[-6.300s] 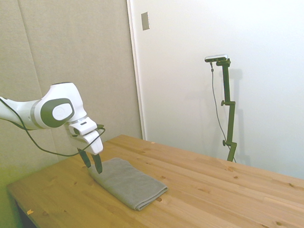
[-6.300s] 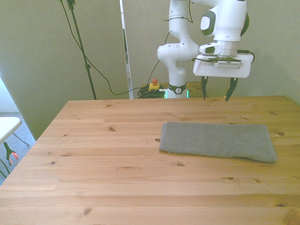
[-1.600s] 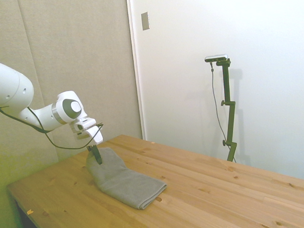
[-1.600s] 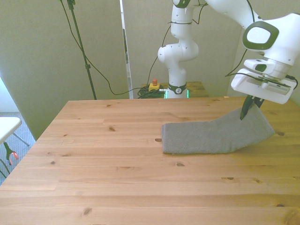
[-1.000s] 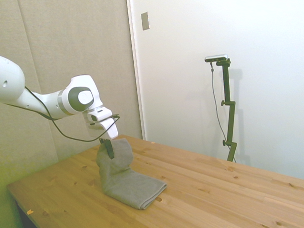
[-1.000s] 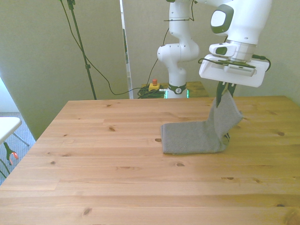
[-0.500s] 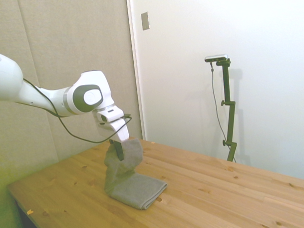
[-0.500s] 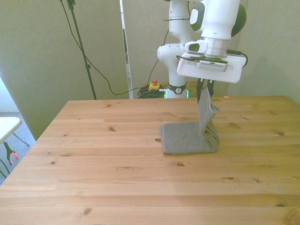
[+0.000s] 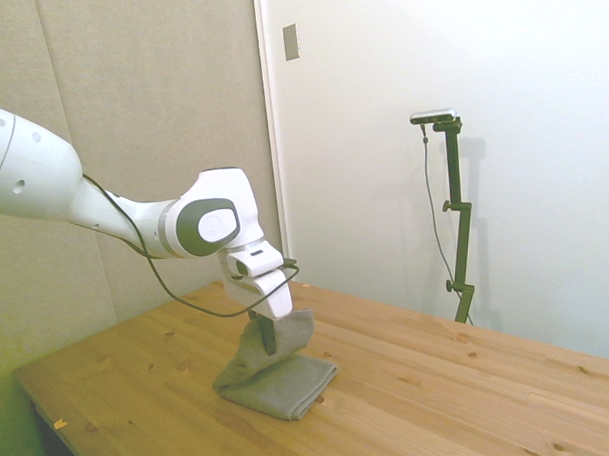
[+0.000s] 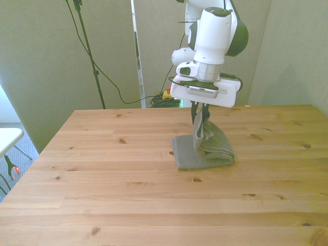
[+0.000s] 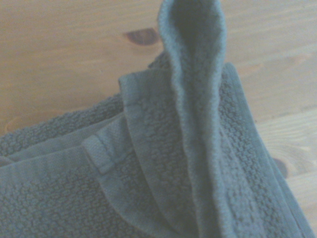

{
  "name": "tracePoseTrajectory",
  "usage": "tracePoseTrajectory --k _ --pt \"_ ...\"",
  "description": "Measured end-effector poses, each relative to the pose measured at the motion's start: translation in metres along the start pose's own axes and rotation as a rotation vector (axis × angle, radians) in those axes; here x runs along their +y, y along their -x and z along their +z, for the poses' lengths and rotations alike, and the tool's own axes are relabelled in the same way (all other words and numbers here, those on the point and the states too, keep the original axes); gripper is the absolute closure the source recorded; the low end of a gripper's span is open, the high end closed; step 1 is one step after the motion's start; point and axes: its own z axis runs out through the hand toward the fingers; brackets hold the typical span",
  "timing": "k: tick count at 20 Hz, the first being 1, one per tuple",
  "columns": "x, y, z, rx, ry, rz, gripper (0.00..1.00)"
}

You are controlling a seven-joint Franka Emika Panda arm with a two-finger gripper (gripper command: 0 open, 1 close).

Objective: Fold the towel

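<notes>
The grey-taupe towel (image 10: 207, 151) lies on the wooden table (image 10: 102, 174), doubled over on itself, with one end raised above the rest. My gripper (image 10: 200, 119) is shut on that raised end and holds it a little above the lower layer. In the side view the towel (image 9: 289, 380) rests near the table's middle, its lifted flap hanging from the gripper (image 9: 271, 339). The wrist view shows the towel (image 11: 163, 163) up close, with a pinched upright ridge of cloth over the flat layers and bare wood beyond.
A thin black pole with a cable (image 10: 89, 54) stands behind the table on the front view's left. A white object's edge (image 10: 7, 138) shows at the far left.
The gripper has carried the towel's end toward the front view's left and lowered it, so the raised flap now drapes over the other half.
</notes>
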Motion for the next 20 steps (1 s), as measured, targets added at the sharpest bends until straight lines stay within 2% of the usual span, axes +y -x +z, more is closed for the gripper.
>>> tracePoseTrajectory --k 4,8,12,16,20 --pt "0.002 -0.018 0.005 -0.046 -0.029 -0.025 0.0" --pt "0.003 -0.031 0.01 -0.046 -0.023 -0.018 0.0" --pt "0.007 -0.037 0.004 -0.04 -0.029 -0.01 0.0" --pt "0.021 -0.036 -0.021 -0.032 -0.046 0.0 0.0" --pt "0.054 -0.006 -0.058 -0.033 -0.058 -0.015 0.0"
